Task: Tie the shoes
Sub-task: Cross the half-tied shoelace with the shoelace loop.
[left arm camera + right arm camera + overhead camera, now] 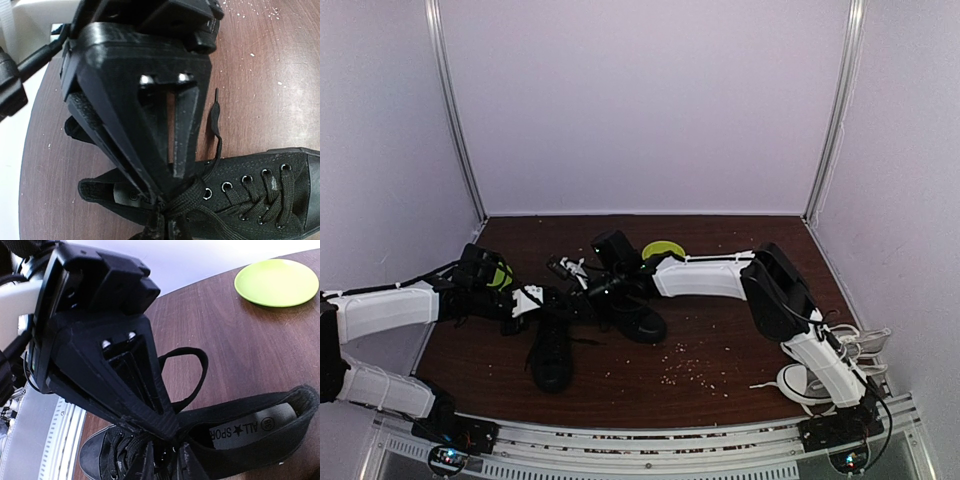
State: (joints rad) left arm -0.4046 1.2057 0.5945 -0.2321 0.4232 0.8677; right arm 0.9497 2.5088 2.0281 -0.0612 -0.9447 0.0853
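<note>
So, nearest the arm bases, at the table's near right corner, sits a pair of grey-and-white canvas sneakers with white laces (820,378), right beside the right arm's base. A bit further in, a scatter of pale crumbs (692,366) lies on the dark brown wooden table (740,330).

Left of the crumbs is an all-black low-top lace-up canvas sneaker (552,355), toe pointing at the near edge. The left gripper (161,200) is at its open top end. In the left wrist view its fingers (187,135) are squeezed tight together with the black lace (192,197) bunched at the tips, so it's clamped on that. A loose lace end (216,117) trails off onto the wood just beside them.

Slightly further back and to the right is the second black sneaker (638,322), close to the first one. The right gripper (162,437) is down at its tongue, jaws narrow and nipped onto the second sneaker's lace, with a lace loop (183,349) standing up behind the fingers (150,395). You can see the grey insole (250,425) inside.

Behind both shoes is a round lime-green plate (663,250), then the plain white back wall (640,100)
</note>
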